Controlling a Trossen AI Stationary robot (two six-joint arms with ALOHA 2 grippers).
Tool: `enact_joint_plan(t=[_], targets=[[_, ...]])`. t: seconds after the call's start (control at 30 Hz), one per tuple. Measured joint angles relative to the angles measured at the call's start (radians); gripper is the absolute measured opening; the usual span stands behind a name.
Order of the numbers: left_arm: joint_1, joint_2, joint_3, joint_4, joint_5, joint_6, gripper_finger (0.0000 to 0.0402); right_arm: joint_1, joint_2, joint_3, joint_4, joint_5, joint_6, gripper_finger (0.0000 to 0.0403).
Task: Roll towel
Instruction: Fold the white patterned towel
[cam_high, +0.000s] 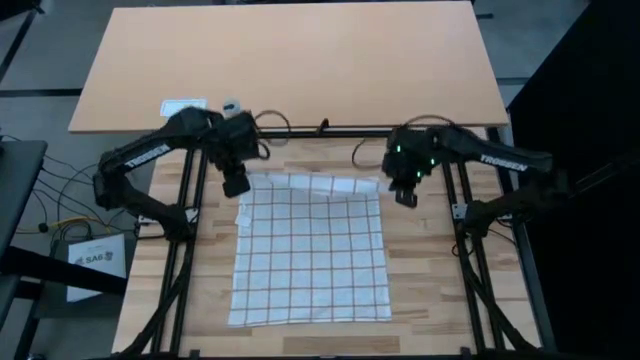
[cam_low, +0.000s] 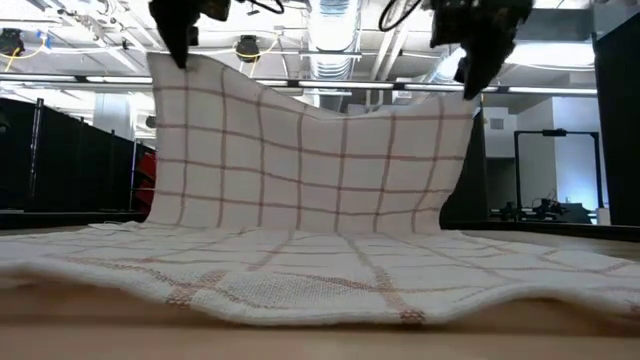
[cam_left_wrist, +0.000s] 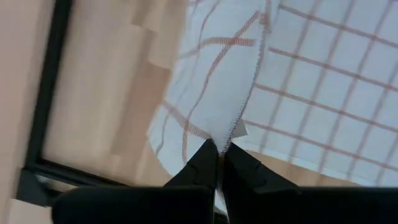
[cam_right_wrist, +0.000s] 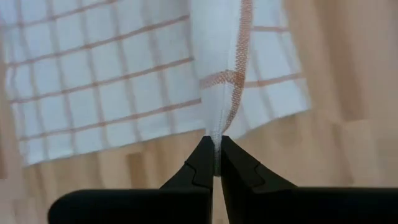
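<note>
Tabletop (cam_high: 420, 300) of pale wood carries most of the towel (cam_high: 312, 260), which lies flat across the middle with its near edge toward the table's front. Its far edge is lifted off the surface: in the low view that part of the cloth hangs as a raised sheet between 2 held corners and sags in the middle. Left gripper (cam_high: 236, 186) is clamped on the far left corner, its fingers (cam_left_wrist: 239, 171) pressed together on the hem. Right gripper (cam_high: 404, 192) pinches the far right corner the same way, fingers (cam_right_wrist: 239, 167) closed on the stitched edge.
</note>
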Motion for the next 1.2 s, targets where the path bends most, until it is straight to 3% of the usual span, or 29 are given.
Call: enact_joint_plan(t=[0.33, 0.6, 0.93, 1.2], targets=[[-0.354, -0.088, -0.209, -0.001, -0.05, -0.334, 0.0, 0.294, -0.028, -0.038, 0.019, 0.092, 0.226, 0.0], [-0.606, -0.135, -0.291, 0.082, -0.066, -0.585, 0.0, 0.499, -0.027, -0.038, 0.057, 0.156, 0.406, 0.0], [-0.826, -0.134, -0.295, 0.156, -0.08, -0.794, 0.0, 0.676, -0.024, -0.038, 0.106, 0.167, 0.593, 0.0], [-0.92, -0.133, -0.346, 0.241, -0.057, -0.894, 0.0, 0.775, -0.006, -0.037, 0.15, 0.175, 0.696, 0.0]])
